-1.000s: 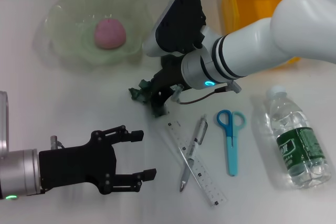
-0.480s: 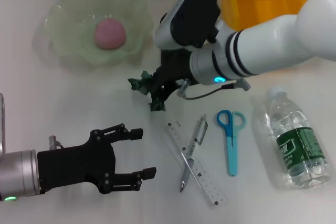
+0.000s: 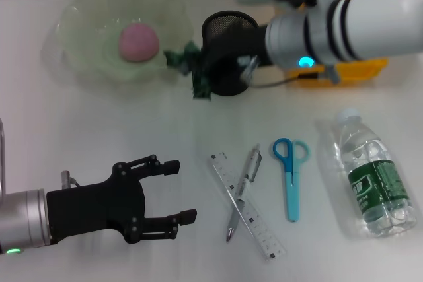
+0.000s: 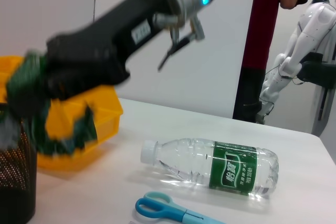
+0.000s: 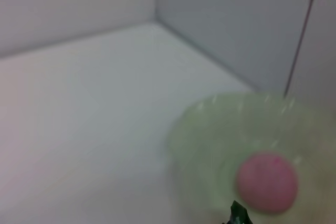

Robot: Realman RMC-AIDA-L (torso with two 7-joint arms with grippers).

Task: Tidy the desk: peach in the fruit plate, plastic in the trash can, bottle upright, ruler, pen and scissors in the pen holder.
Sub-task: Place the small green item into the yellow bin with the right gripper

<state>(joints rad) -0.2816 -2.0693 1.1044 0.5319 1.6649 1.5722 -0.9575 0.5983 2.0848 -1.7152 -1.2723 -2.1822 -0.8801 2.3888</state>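
- White matte desk point(image 3: 99, 130) holds a clear ribbed bottle point(image 3: 373, 179) lying flat.
- Right gripper point(image 3: 201, 64) pinches crinkled green plastic point(image 3: 192, 64) aloft.
- Left gripper point(image 3: 175, 193) rests low, black fingers spread.

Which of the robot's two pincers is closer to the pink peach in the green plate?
The right pincer: it holds green plastic just beside the fruit plate where the peach sits. The left pincer hangs open far nearer the robot, well short of the plate.
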